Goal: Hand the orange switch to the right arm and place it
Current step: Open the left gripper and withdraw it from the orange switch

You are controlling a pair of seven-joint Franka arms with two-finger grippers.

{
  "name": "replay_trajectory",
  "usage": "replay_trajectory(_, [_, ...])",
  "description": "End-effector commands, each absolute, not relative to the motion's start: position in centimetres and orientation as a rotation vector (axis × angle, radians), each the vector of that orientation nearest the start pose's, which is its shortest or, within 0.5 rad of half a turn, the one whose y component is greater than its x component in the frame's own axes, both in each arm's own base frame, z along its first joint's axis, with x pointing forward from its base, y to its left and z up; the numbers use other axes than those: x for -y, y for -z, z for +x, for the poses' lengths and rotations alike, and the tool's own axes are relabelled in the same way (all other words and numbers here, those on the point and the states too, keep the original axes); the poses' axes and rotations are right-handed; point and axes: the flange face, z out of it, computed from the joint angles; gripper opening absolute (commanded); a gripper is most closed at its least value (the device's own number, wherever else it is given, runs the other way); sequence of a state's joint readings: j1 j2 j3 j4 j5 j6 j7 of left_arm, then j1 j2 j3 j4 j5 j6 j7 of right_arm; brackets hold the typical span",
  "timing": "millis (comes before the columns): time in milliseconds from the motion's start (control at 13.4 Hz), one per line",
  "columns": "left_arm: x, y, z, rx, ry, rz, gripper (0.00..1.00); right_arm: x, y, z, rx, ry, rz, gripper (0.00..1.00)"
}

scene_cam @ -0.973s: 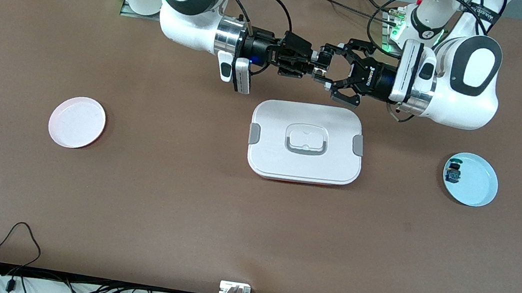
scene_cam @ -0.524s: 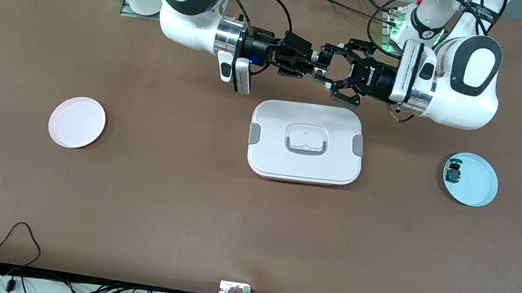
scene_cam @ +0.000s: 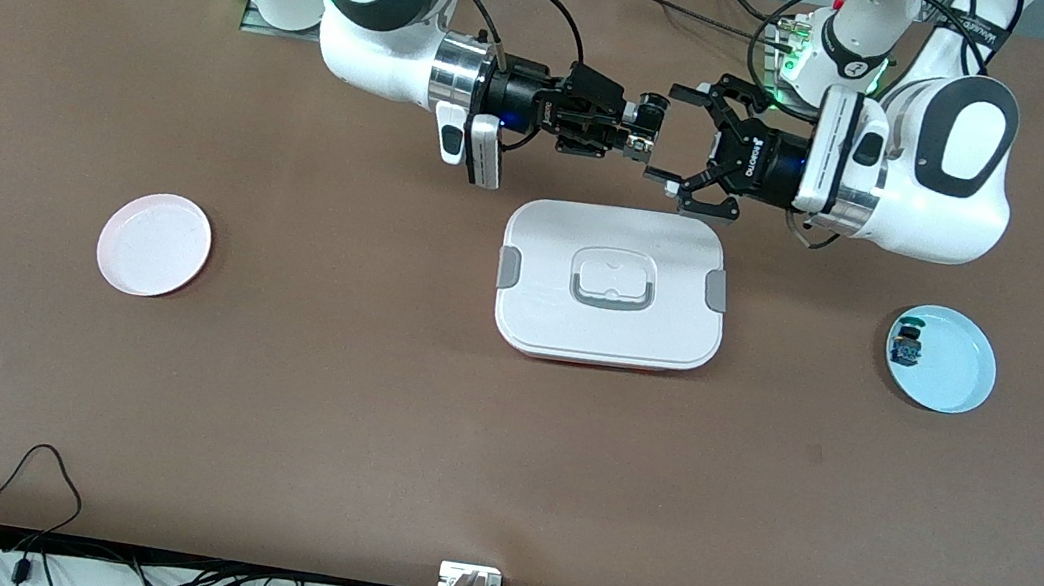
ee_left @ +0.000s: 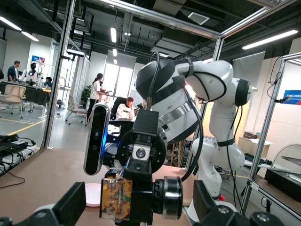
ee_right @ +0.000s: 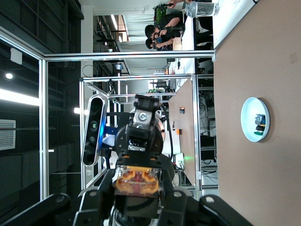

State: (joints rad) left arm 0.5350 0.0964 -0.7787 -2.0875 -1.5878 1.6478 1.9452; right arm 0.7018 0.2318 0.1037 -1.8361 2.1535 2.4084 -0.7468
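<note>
Front view: the two arms are met in mid-air over the bare table between the robot bases and the white lidded container [scene_cam: 612,285]. The orange switch [scene_cam: 643,127] is seen clamped in the right gripper [scene_cam: 626,129], whose compact black fingers are closed on it. The left gripper [scene_cam: 673,141] is spread wide, its linkage fingers standing apart on either side of the switch with no contact visible.

In the left wrist view, the switch [ee_left: 117,197] is shown with its orange block and round black cap [ee_left: 167,197] held at the tip of the right gripper [ee_left: 136,197], while the left gripper's own fingertips [ee_left: 70,207] are seen apart at the frame's edges. The right wrist view confirms the orange block [ee_right: 138,181] between the right gripper's fingers.

The handover is judged effectively complete: possession lies with the right arm and release by the left arm has been made. Placement is not yet done. A pink plate [scene_cam: 154,244] lies toward the right arm's end of the table and is taken as the likely destination, though this cannot be confirmed. A light-blue plate [scene_cam: 955,375] toward the left arm's end carries a similar blue-green switch [scene_cam: 907,344], which is not part of the task.
</note>
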Motion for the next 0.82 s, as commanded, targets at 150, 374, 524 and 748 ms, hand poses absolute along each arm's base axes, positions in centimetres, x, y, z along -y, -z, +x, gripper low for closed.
replay_trajectory(150, [15.0, -45.7, 52.2, 1.065, -0.948, 1.124, 1.0, -46.9, -45.5, 45.5, -0.141, 0.146, -1.578, 0.09])
replay_trajectory(374, [7.5, -44.9, 52.1, 1.101, -0.91, 1.157, 1.0, -45.8, -45.6, 46.4, -0.124, 0.165, -1.594, 0.09])
replay_trajectory(524, [2.4, -45.3, 52.0, 1.121, -0.912, 1.206, 1.0, -45.3, -45.5, 46.8, -0.101, 0.178, -1.611, 0.09])
replay_trajectory(748, [-3.2, -47.0, 51.7, 1.121, -0.779, 1.329, 1.0, -44.4, -45.5, 47.2, -0.095, 0.179, -1.609, 0.09])
